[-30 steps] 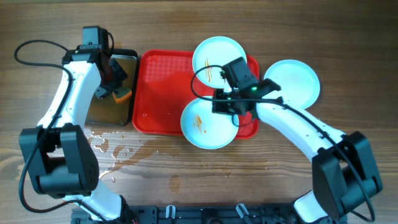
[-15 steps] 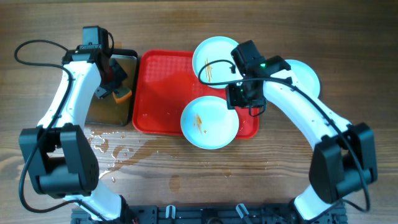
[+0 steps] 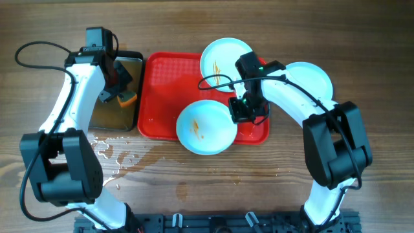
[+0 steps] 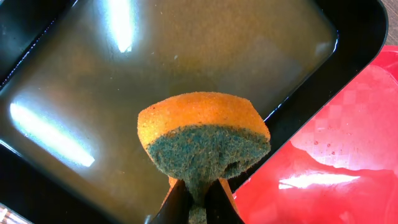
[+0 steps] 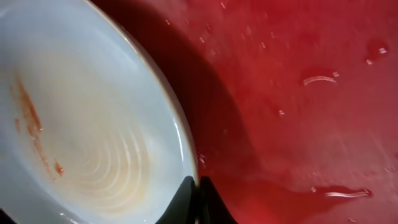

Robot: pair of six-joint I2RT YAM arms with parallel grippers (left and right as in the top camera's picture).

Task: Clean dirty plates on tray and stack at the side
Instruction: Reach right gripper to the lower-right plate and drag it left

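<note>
Pinching the streaked plate (image 3: 206, 127) at the front of the tray (image 3: 165, 71), the right gripper (image 3: 240, 111) probably needed a level hold; the left gripper (image 3: 118, 92) clenched a sponge (image 4: 202, 134) beside the tray.

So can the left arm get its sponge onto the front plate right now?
Probably yes. The front plate shows its streaked face uncovered; the right gripper pinches only its right rim, and only bare tray lies between it and the sponge.

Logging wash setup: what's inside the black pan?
Murky brownish water fills the black pan; the left claw holds an orange sponge over it, hiding what lies beneath.
</note>
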